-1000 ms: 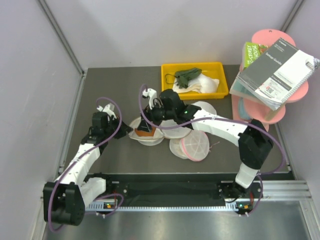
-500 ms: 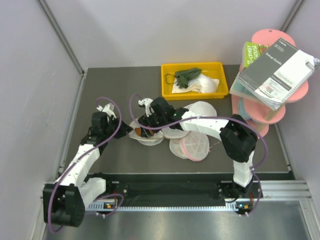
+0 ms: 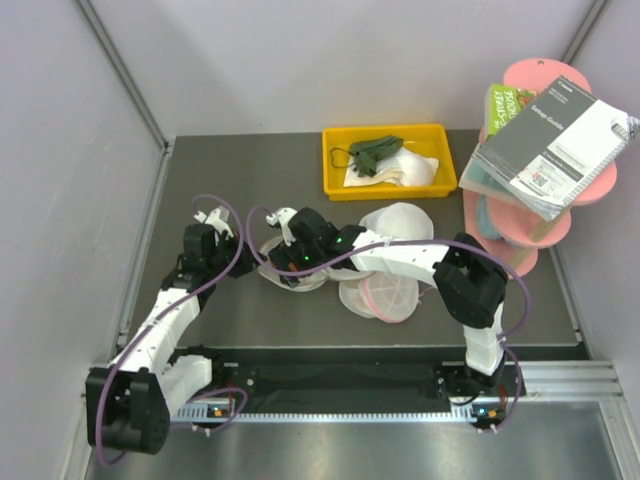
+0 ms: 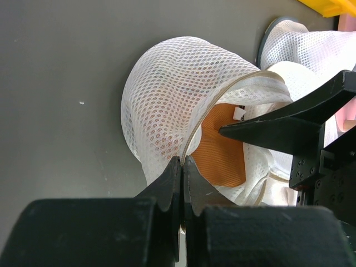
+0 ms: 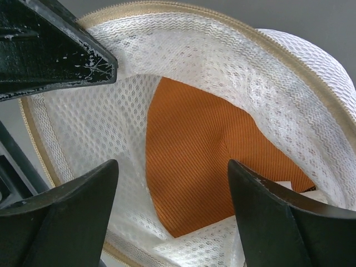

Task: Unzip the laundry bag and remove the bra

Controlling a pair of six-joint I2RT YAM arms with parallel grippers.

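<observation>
Laundry bag (image 3: 308, 284) lying unzipped in the middle of the table (image 3: 230, 312), both arms crowded over it.

Top view: the right gripper (image 3: 286, 266) hides most of the bag. A pink-rimmed mesh bag (image 3: 388, 296) and a white mesh bag (image 3: 402, 218) lie just beside it, with a yellow bin (image 3: 388, 131) behind. Left wrist: the left gripper (image 4: 182, 162) is clenched on the bag's beige rim. Right wrist: fingers spread wide, grasping nothing, at the bag's mouth over the orange bra (image 5: 206, 167).

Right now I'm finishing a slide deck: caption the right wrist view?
Open right gripper at the mouth of the unzipped laundry bag, orange bra visible inside.
</observation>
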